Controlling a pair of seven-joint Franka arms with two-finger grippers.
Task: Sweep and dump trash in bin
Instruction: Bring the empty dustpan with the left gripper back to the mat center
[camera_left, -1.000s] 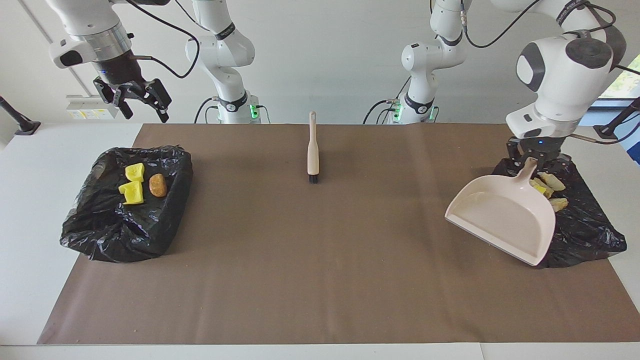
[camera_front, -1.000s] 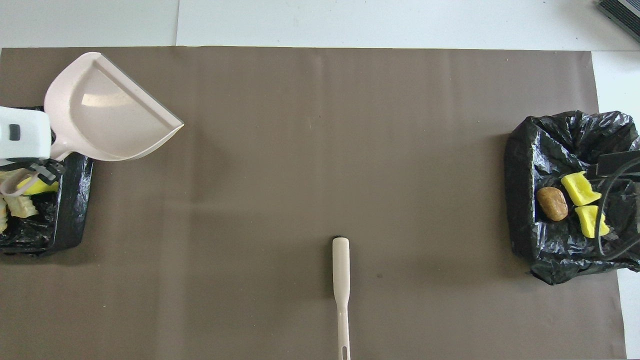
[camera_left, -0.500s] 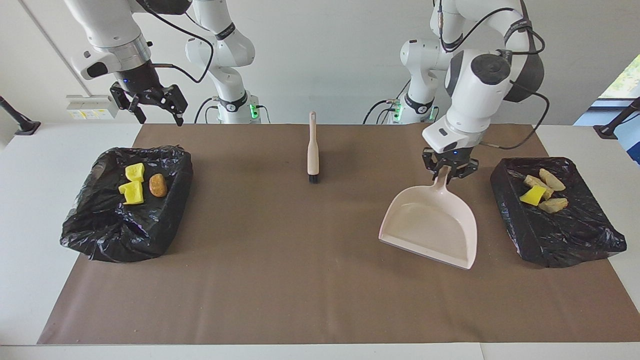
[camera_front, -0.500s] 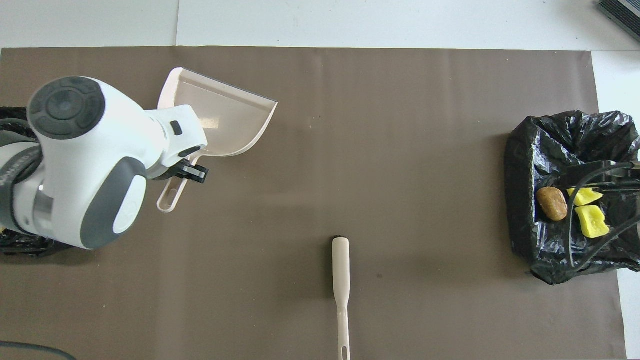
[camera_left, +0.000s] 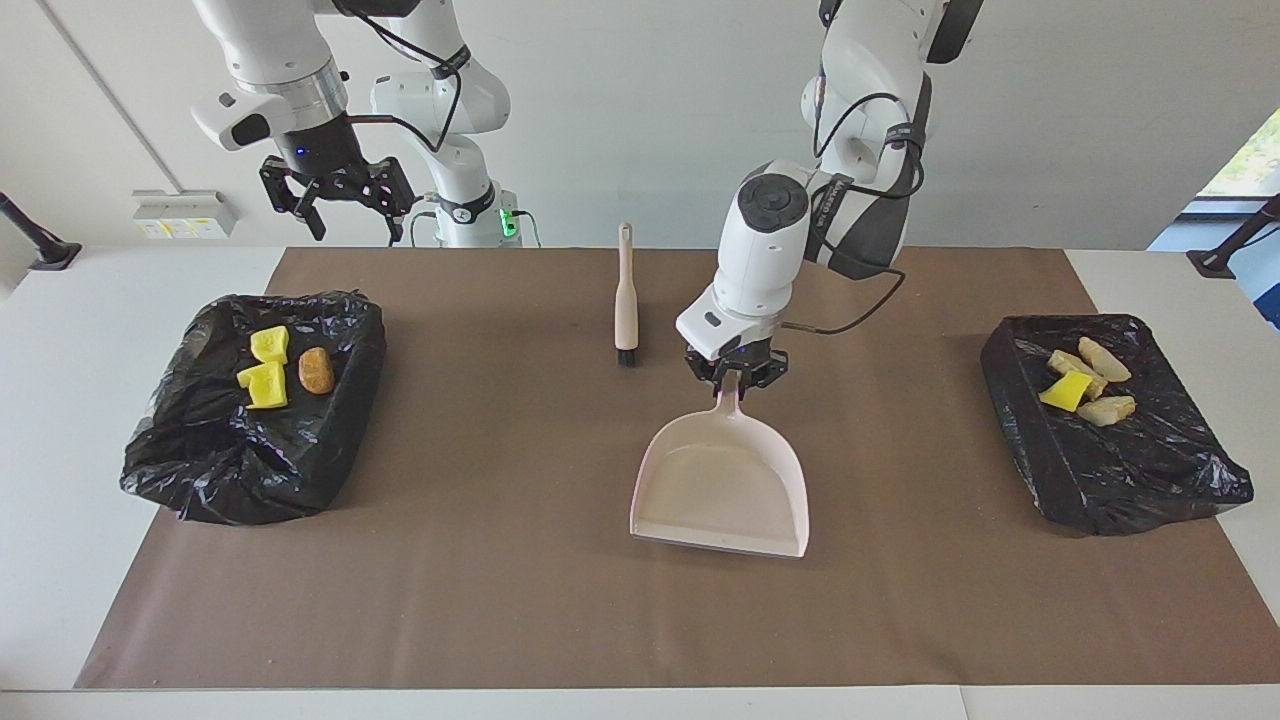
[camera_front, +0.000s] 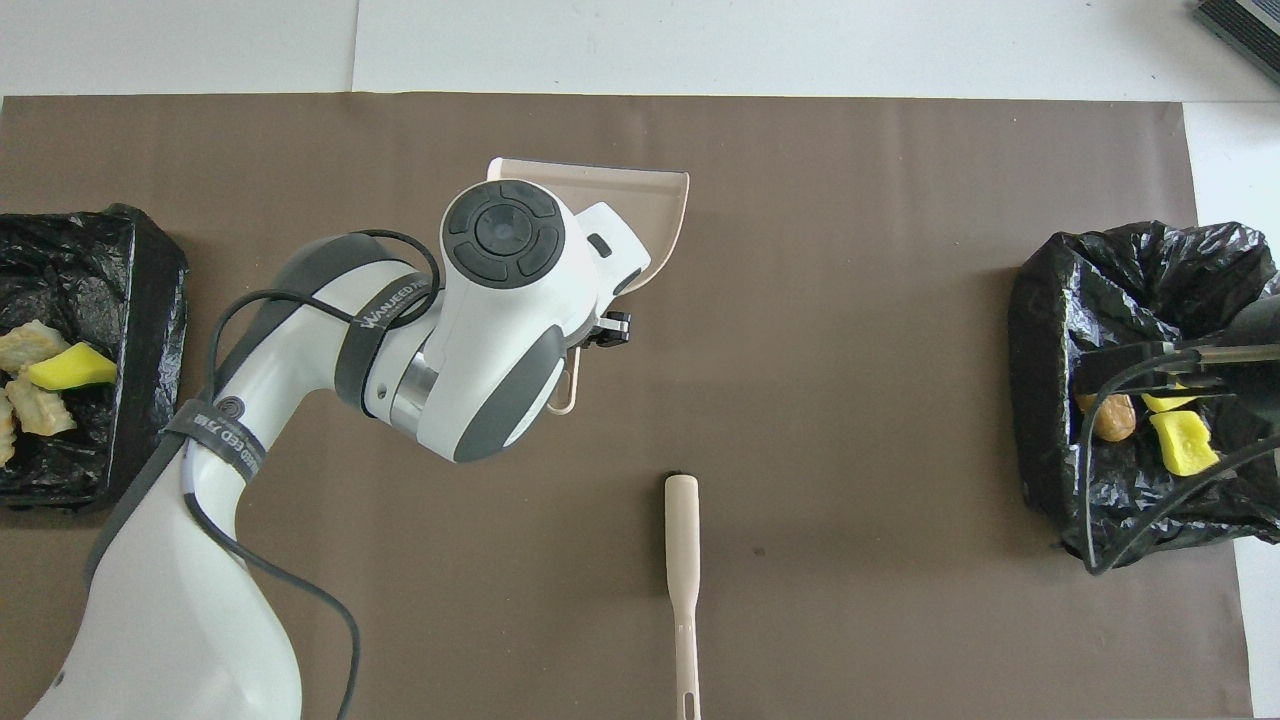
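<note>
Dustpan (camera_left: 720, 485) is hanging from the left gripper (camera_left: 737, 372), which is pinching its handle over the middle of the brown mat (camera_left: 500, 600), with the scoop's open edge pointing away from the robots. From the overhead view the left arm is covering most of the pan, so only the scoop's front edge and the handle loop are peeking out.

Trash is sitting in two black-bagged bins. The bin at the right arm's end (camera_left: 200, 470) is holding two yellow foam chunks (camera_left: 266, 385) and a tan-orange lump (camera_left: 316, 371) right beside them. The bin at the left arm's end (camera_left: 1150, 480) is holding a yellow scrap (camera_left: 1064, 391) touching a few pale tan lumps (camera_left: 1105, 358).

Right gripper (camera_left: 340, 205) is hovering up in the air over the bin at its end of the table with its fingers spread wide and nothing between them.

Brush (camera_left: 626, 295) is lying on the mat nearer to the robots than the dustpan, bristles pointing away from them.
</note>
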